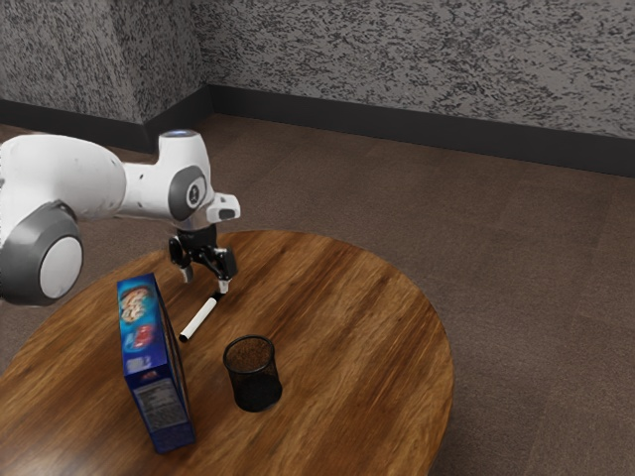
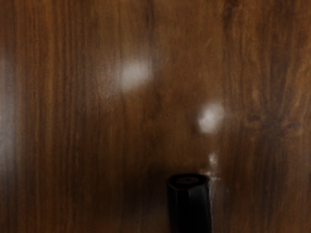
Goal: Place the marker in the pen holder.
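Jaws of the gripper (image 1: 205,283) are open, w/ a clear gap btwn the two fingertips, pointing down at the table (image 1: 342,322), left of ctr & abt mid-height in the ext. view. Arm (image 1: 79,174) is white & gray, comes in from the left edge, upper left of frame.

Marker (image 1: 200,318) is on the tabletop, left of ctr & a bit below mid-height: white barrel, black at both ends. It lies on a slant, upper end just beside the right-hand fingertip as seen in the ext. view, lower end down-left, near the box (image 1: 145,332). Can't tell if that fingertip touches it. In the wrist view, one black end of it shows close up, near the hand, w/ a few pale glare spots on the wood beyond.

Pen holder (image 1: 258,391) is black mesh, round, upright, open end up, in the lower part of the ext. view, left of ctr. It's below & right of the marker, apart from it; marker is outside it.

Box is blue w/ food pics, standing upright, lower left of frame, left of the holder & apart from it.

Table is round, brown wood. Floor (image 1: 536,268) is brown, at the right & behind; mottled gray wall (image 1: 417,64) w/ a dark baseboard (image 1: 417,132) runs across the top.
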You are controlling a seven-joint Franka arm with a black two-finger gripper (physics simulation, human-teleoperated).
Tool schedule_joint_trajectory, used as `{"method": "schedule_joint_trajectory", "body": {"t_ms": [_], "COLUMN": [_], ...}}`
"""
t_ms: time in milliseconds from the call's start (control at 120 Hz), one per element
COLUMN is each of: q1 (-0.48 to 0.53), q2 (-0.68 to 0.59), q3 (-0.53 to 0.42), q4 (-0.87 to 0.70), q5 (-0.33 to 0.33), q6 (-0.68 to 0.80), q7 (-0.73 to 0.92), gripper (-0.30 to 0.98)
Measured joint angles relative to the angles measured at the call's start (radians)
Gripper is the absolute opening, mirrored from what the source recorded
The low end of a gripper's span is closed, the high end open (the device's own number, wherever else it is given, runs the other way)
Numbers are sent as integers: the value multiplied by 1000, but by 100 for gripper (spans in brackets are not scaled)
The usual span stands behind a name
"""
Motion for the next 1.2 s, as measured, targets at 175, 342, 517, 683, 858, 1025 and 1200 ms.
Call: {"method": "schedule_joint_trajectory", "body": {"t_ms": [175,342,517,683,858,1025,1200], "q1": [-10,-14,-28,-34,-42,-43,-42], "q2": [30,45,40,32,-10,-19,-22], "q3": [-3,-5,-4,-4,-4,-3,-2], "q4": [1,2,2,-1,-61,-78,-78], "q5": [21,23,24,23,23,24,26], "q6": [38,62,76,82,85,86,87], "q7": [29,49,65,73,79,82,85], "gripper": [68,68,60,45,36,27,8]}}
